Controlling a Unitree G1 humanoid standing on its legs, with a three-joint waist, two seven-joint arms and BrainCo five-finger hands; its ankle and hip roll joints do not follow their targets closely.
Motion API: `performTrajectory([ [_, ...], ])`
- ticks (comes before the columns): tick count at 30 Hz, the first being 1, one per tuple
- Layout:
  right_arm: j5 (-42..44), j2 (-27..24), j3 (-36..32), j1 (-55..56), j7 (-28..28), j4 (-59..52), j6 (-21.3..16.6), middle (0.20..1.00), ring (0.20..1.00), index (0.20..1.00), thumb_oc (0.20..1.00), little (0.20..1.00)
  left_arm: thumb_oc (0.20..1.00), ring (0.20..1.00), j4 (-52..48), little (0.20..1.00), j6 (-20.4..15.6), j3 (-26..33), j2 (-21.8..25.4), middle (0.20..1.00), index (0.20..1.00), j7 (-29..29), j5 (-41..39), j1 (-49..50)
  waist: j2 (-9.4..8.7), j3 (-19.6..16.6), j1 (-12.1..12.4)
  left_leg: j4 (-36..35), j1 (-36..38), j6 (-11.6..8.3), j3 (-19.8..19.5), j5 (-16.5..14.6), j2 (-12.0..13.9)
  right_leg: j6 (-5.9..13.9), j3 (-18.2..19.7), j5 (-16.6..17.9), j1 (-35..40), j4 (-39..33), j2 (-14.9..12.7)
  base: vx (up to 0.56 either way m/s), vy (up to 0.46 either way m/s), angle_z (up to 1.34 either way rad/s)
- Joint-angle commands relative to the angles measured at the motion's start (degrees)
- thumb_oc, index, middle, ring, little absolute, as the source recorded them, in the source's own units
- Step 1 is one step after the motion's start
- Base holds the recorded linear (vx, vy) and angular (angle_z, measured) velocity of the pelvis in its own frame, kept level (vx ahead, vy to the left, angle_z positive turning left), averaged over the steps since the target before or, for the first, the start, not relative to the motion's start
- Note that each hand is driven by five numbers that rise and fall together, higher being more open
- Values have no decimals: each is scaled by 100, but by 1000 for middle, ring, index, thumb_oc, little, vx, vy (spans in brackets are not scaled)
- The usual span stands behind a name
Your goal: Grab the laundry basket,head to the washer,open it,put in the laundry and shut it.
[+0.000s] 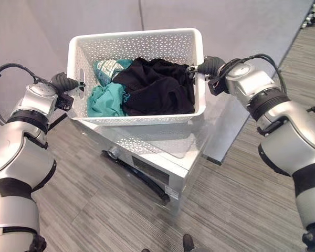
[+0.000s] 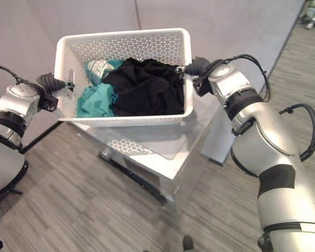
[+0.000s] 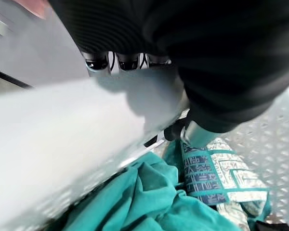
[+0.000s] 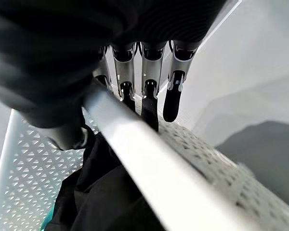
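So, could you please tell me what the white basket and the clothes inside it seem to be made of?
The white perforated laundry basket looks like moulded plastic: rigid walls, a regular punched pattern, a matte sheen. The black garment and teal garment look like soft fabric, crumpled in folds. The patterned cloth seems woven or printed textile.

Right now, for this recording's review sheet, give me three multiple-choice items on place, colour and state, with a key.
1. Where is the white laundry basket?
A. on the floor
B. held up over the washer
C. inside the washer

2. What colour is the largest garment in the basket?
A. black
B. red
C. yellow

3. How do the hands stand?
A. both hang free
B. one grips
C. both grip the basket's ends

Key: 1 B, the eye views show it above the washer's top; 2 A, the black clothing lies beside teal cloth; 3 C, the left hand and right hand each curl over the rim, as both wrist views show.
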Motion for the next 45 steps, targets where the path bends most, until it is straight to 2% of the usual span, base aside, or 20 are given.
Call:
performTrajectory([
  [1,-240,723,320,-1035,176,405,-517,200,200,200,200,200,200,200,470,200,-614,-40,224,200,200,177,194,-1472,-174,277,-8,81,452,-340,318,-394,255,865,80,278,74,-59,-722,47,5,-56],
  [8,-208,1034,361,-845,121,188,-554,200,200,200,200,200,200,200,685,200,-576,-46,349,200,200,347,500,-1435,-231,333,-92,81,470,-374,406,-376,328,859,184,307,-19,-59,-662,36,0,-17],
  [9,-218,1168,417,-837,77,111,-568,821,821,821,821,821,200,200,727,200,-568,-42,386,200,200,435,608,-1419,-260,336,-108,81,453,-387,423,-374,347,856,194,294,-45,-59,-635,30,-8,-10],
  [10,-218,1170,418,-838,77,113,-568,1000,1000,1000,1000,1000,222,222,726,222,-568,-41,387,222,222,435,608,-1418,-259,336,-109,81,452,-387,423,-374,347,856,193,294,-46,-59,-635,28,-8,-9],
  [11,-239,1197,426,-846,45,157,-585,1000,1000,1000,1000,1000,332,332,763,332,-575,-47,404,332,332,483,682,-1427,-266,343,-118,81,444,-393,426,-374,355,860,198,295,-54,-59,-633,0,0,0],
  [12,-233,1234,420,-859,36,168,-602,1000,1000,1000,1000,1000,514,514,760,514,-571,-56,418,514,514,487,736,-1414,-269,346,-124,81,441,-395,431,-376,357,858,195,291,-64,-59,-628,0,0,0],
  [13,-261,1267,432,-868,11,198,-620,1000,1000,1000,1000,1000,790,790,778,790,-581,-74,427,790,790,517,794,-1419,-271,347,-126,81,441,-397,435,-377,362,860,194,296,-71,-59,-624,0,0,0],
  [14,-261,1269,432,-869,11,200,-621,1000,1000,1000,1000,1000,1000,1000,778,1000,-581,-74,428,1000,1000,517,795,-1419,-271,348,-127,81,441,-397,435,-377,362,860,194,296,-72,-59,-624,0,0,0],
  [20,-514,1493,400,-909,-229,649,-756,1000,1000,1000,1000,1000,1000,1000,917,1000,-630,-100,339,1000,1000,928,1208,-1428,-272,367,-136,81,392,-399,426,-376,380,880,167,314,-139,-59,-613,0,0,0],
  [25,-609,1399,288,-865,-385,715,-882,1000,1000,1000,1000,1000,1000,1000,829,1000,-783,152,254,1000,1000,1162,1149,-1230,-262,374,-218,81,375,-415,458,-366,392,887,191,339,-186,-59,-588,0,0,0],
  [29,-652,1132,109,-817,-560,575,-1061,1000,1000,1000,1000,1000,1000,1000,803,1000,-892,455,209,1000,1000,1380,1042,-1018,-220,398,-320,81,359,-436,487,-355,417,907,196,356,-225,-59,-564,-7,-16,-3],
  [36,-488,618,-224,-820,-725,840,-1226,1000,1000,1000,1000,1000,1000,1000,988,1000,-934,580,321,1000,1000,1497,1098,-985,-157,424,-425,81,323,-478,556,-324,445,920,231,403,-315,-59,-549,-2,-4,-4],
  [42,-213,420,-710,-590,-1065,845,-1525,1000,1000,1000,1000,1000,1000,1000,924,1000,-1070,990,416,1000,1000,1728,883,-758,-91,410,-479,81,359,-496,569,-333,467,917,224,383,-284,-59,-551,2,-4,-3],
  [45,-93,424,-754,-488,-1020,795,-1564,1000,1000,1000,1000,1000,1000,1000,908,1000,-1130,1113,466,1000,1000,1741,788,-700,-67,393,-485,81,380,-501,567,-327,466,917,202,376,-261,-59,-552,0,0,0],
])
